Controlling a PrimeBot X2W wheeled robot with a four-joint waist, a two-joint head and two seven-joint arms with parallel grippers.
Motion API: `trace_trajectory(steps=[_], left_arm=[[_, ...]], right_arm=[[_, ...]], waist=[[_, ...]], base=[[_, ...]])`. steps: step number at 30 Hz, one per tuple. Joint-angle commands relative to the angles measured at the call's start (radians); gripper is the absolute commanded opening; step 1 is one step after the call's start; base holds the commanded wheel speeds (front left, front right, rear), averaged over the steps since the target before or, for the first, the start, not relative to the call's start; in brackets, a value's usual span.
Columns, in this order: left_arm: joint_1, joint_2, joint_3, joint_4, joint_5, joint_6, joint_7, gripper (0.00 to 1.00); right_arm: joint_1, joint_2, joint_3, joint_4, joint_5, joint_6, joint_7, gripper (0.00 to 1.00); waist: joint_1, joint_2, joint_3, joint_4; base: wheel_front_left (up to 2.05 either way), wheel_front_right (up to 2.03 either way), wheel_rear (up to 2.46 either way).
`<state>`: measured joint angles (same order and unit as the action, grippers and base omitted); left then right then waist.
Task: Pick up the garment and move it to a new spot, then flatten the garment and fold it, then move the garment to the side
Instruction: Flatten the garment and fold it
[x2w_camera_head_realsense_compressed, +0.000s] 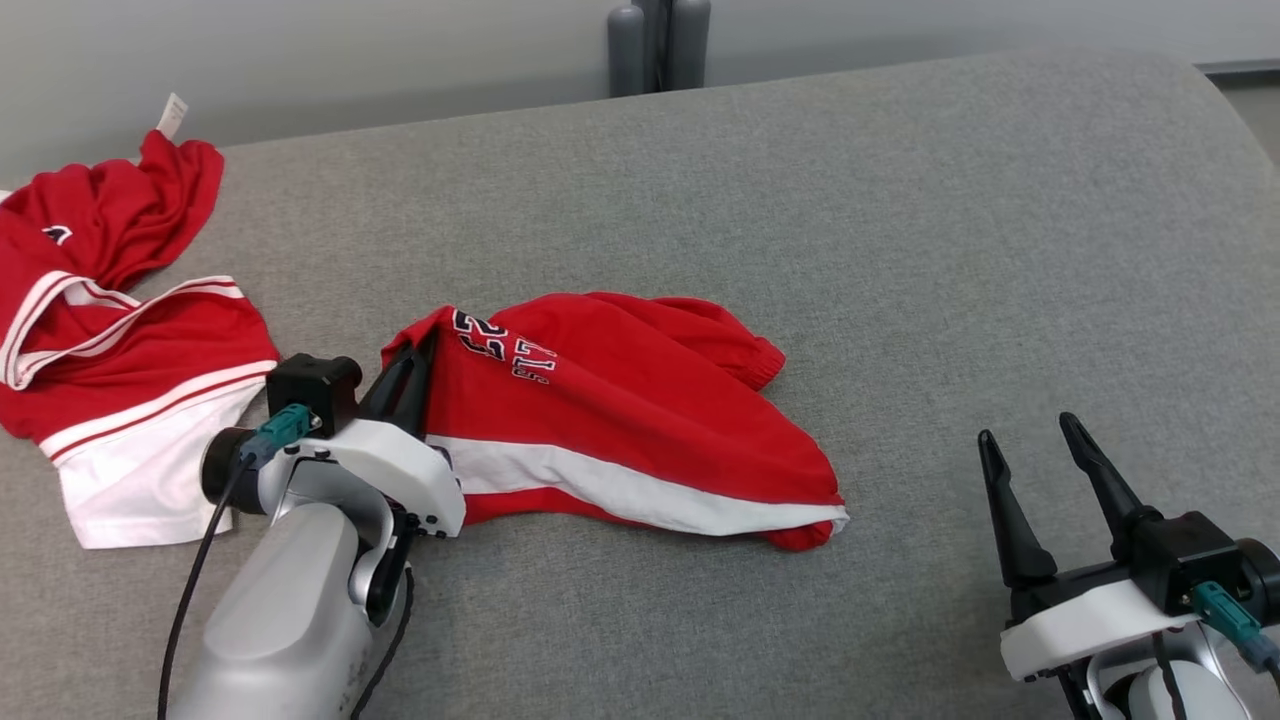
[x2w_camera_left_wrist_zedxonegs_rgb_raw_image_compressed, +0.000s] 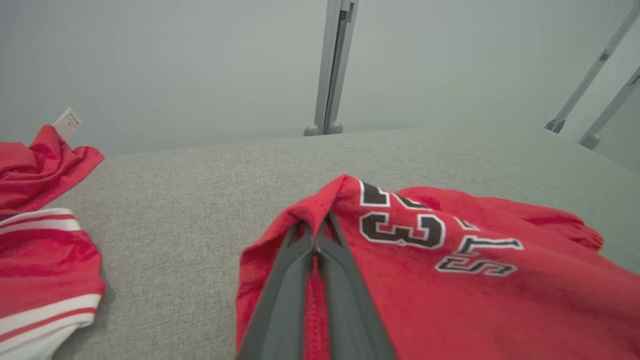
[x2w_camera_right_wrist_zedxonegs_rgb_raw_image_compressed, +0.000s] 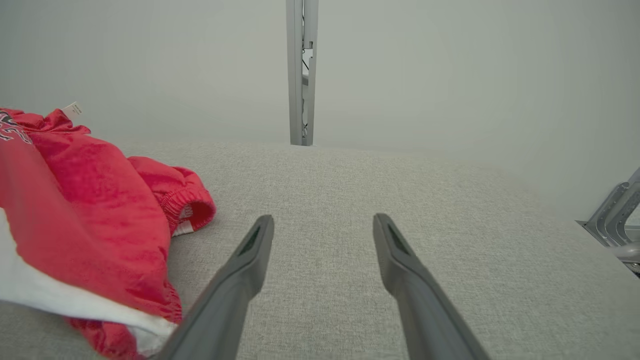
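**Item 1. Left tool** (x2w_camera_left_wrist_zedxonegs_rgb_raw_image_compressed: 320, 225): the jaws are closed, and a raised fold of red cloth is pinched between the tips. The fold is taken at the garment's left end, just beside the printed numerals.

**Item 2. Garment** (x2w_camera_head_realsense_compressed: 640, 400): a red piece with a white band and dark numerals. It is laid crumpled on the worktop, left of the middle and closer to the near edge than the far one. It is held at that one fold, and the rest is borne by the surface.

**Item 3. Right tool** (x2w_camera_head_realsense_compressed: 1027, 430): the jaws are spread wide and nothing is held. It is placed by the near-right corner, well apart from the garment's right end.

**Item 4. Second garment** (x2w_camera_head_realsense_compressed: 120, 340): red and white, heaped at the left edge, with a white tag (x2w_camera_head_realsense_compressed: 172, 113) stood up toward the far-left corner. It is near the left tool but not touched by it.

**Item 5. Worktop** (x2w_camera_head_realsense_compressed: 900, 250): covered in grey woven cloth.

**Risks judged:**
- The pinch is shallow and set on a thin fold, so the cloth may be lost from the tips if it is lifted fast.
- With a single hold, the garment is likely to be carried bunched, and the flattening made harder.
- If the garment is moved toward the left edge, the second garment may be dragged or overlapped.
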<state>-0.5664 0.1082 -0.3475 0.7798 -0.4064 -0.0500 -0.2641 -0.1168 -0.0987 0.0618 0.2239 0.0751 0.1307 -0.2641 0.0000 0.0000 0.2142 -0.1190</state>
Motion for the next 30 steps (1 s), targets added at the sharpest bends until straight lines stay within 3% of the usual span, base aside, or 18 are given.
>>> trace_trajectory(steps=[1, 5, 6, 7, 8, 9, 15, 30], left_arm=[[-0.018, 0.007, 0.004, 0.014, 0.001, 0.0, -0.001, 0.0], [-0.056, 0.004, 0.016, 0.115, -0.006, 0.005, -0.001, 0.0], [-0.063, 0.002, 0.017, 0.131, -0.005, 0.005, -0.001, 0.04], [-0.067, -0.001, 0.019, 0.142, -0.004, 0.004, -0.001, 0.29], [-0.072, -0.004, 0.019, 0.15, -0.001, 0.0, -0.001, 0.43], [-0.075, -0.006, 0.02, 0.153, 0.001, -0.004, -0.001, 1.0], [-0.051, -0.02, 0.042, 0.077, 0.026, -0.011, -0.001, 1.0], [0.201, -0.041, 0.118, -0.284, 0.125, -0.012, -0.001, 1.0]], right_arm=[[-0.014, -0.004, -0.004, -0.003, 0.005, 0.0, -0.001, 1.0], [-0.015, -0.003, -0.01, -0.004, 0.008, 0.0, -0.001, 1.0], [-0.016, -0.002, -0.012, -0.005, 0.008, 0.0, -0.001, 1.0], [-0.015, -0.001, -0.015, -0.005, 0.008, 0.0, -0.001, 1.0], [-0.015, 0.0, -0.018, -0.005, 0.008, 0.0, -0.001, 1.0], [-0.015, 0.001, -0.022, -0.006, 0.007, 0.0, -0.001, 1.0], [-0.019, 0.004, -0.031, -0.013, 0.001, 0.0, -0.001, 1.0], [0.003, 0.019, -0.085, -0.051, -0.015, 0.0, -0.001, 1.0]], waist=[[0.0, 0.0, 0.018, -0.017], [0.0, 0.0, 0.032, -0.027], [0.0, 0.0, 0.034, -0.027], [0.0, 0.0, 0.035, -0.025], [0.0, 0.0, 0.036, -0.023], [0.0, 0.0, 0.036, -0.019], [0.0, 0.0, 0.025, 0.02], [0.0, 0.0, -0.079, 0.136]], base=[[0.0, 0.0, 0.0], [0.0, 0.0, 0.0], [0.0, 0.0, 0.0], [0.0, 0.0, 0.0], [0.0, 0.0, 0.0], [0.0, 0.0, 0.0], [0.0, 0.0, 0.0], [0.0, 0.0, 0.0]])
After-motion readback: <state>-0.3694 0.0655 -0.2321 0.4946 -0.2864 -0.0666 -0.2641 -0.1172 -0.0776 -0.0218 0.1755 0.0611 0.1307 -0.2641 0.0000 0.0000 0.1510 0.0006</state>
